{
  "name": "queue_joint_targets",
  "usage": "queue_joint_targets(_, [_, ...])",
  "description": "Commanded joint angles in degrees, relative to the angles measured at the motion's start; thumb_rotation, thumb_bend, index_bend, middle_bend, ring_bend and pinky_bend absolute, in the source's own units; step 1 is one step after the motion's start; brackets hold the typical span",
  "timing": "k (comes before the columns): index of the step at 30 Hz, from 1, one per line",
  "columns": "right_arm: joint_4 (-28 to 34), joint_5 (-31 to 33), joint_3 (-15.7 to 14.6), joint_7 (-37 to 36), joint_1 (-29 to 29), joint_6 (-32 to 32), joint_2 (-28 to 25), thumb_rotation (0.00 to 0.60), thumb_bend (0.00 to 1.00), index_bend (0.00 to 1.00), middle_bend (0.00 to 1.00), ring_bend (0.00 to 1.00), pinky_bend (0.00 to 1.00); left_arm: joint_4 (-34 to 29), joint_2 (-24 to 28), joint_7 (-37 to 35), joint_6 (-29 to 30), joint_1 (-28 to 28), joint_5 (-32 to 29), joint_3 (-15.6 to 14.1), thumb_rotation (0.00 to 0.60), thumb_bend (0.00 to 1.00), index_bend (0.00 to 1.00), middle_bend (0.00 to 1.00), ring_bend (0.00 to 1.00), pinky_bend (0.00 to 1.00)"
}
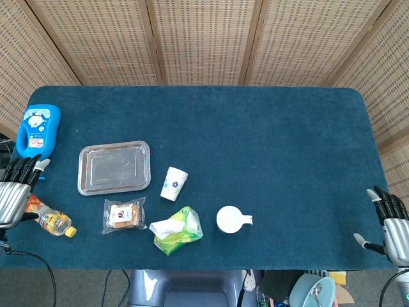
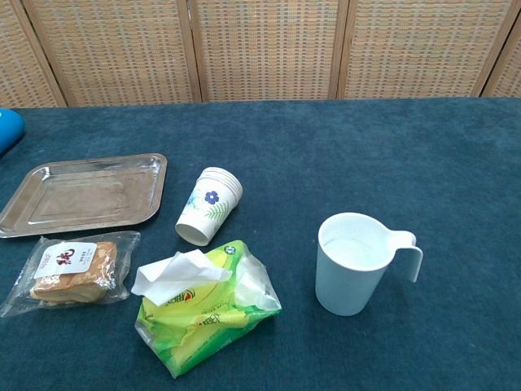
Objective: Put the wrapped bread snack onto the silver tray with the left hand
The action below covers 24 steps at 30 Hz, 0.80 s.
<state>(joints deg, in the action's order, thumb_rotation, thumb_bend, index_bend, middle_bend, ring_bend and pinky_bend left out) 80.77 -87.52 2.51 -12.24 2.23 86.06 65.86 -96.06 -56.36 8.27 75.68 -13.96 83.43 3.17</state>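
The wrapped bread snack [image 1: 123, 215] [image 2: 72, 268] lies flat in clear plastic on the blue table, just in front of the silver tray [image 1: 114, 167] [image 2: 85, 194], which holds nothing. My left hand [image 1: 16, 190] hovers at the table's left edge, fingers spread and holding nothing, well left of the snack. At the far right edge my right hand [image 1: 391, 228] is held with its fingers apart, holding nothing. Neither hand shows in the chest view.
A small bottle of orange drink [image 1: 50, 218] lies beside my left hand. A blue container [image 1: 38, 130] sits at the far left. Paper cups [image 1: 173, 183] [image 2: 210, 205] lie tipped over, with a green tissue pack [image 1: 177, 230] [image 2: 205, 305] and a white mug [image 1: 231, 219] [image 2: 355, 262] nearby.
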Motion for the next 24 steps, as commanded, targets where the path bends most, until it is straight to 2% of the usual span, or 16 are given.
queue_joint_targets(1, [-0.1,0.1,0.1,0.0,0.1,-0.1,0.0,0.6,0.18,0.0,0.0,0.0,0.0,0.1,-0.2,0.1,-0.2,-0.1,-0.1,0.0,0.6,0.16,0.04,0.0,0.0,0.0])
queue_joint_targets(12, [-0.2,-0.3,-0.1,0.2,0.1,0.1,0.1,0.6,0.18,0.0,0.0,0.0,0.0,0.6,-1.0,0.5,-1.0,-0.2,-0.8,-0.3,0.6,0.16,0.04,0.0,0.0,0.0])
queue_joint_targets(24, [-0.8,-0.1,0.0,-0.7,-0.3,0.5,0.3,0.6,0.18,0.0,0.0,0.0,0.0,-1.2,0.4,0.7,-0.5,-0.3,0.1,-0.3,0.6,0.16,0.04,0.0,0.0,0.0])
